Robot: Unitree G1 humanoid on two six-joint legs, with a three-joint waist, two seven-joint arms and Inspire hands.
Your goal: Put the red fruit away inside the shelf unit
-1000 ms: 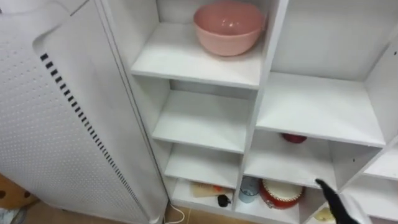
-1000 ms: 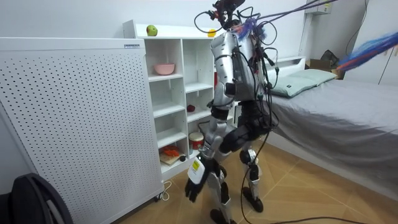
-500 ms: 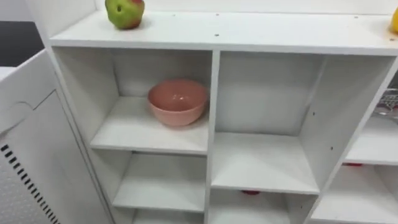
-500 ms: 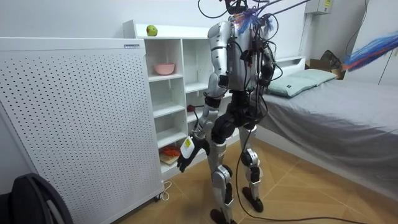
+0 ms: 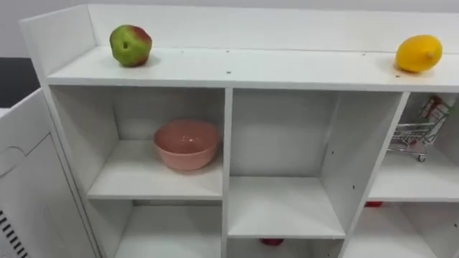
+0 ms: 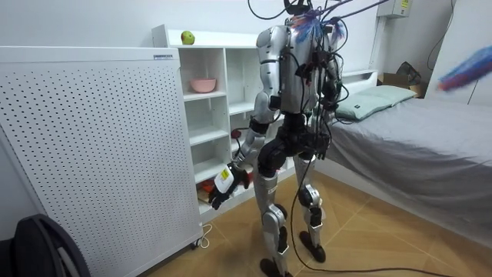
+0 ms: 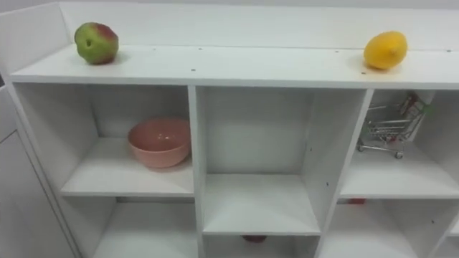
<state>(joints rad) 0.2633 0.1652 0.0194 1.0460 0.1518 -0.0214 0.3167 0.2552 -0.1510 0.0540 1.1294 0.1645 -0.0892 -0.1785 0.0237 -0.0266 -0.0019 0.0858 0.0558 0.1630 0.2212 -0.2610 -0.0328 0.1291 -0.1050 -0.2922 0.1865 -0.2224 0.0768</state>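
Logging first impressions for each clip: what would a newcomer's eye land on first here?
Most striking are the two fruits on the top board of the white closet: a red-green apple near its left end and a yellow lemon near its right. Next comes the pink bowl in the top row's left compartment, then a small wire shopping cart in the right compartment of that row.

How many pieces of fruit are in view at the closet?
2: an apple at the left end of the top board, a lemon at its right end. Red things in lower compartments are mostly hidden, possibly fruit too.
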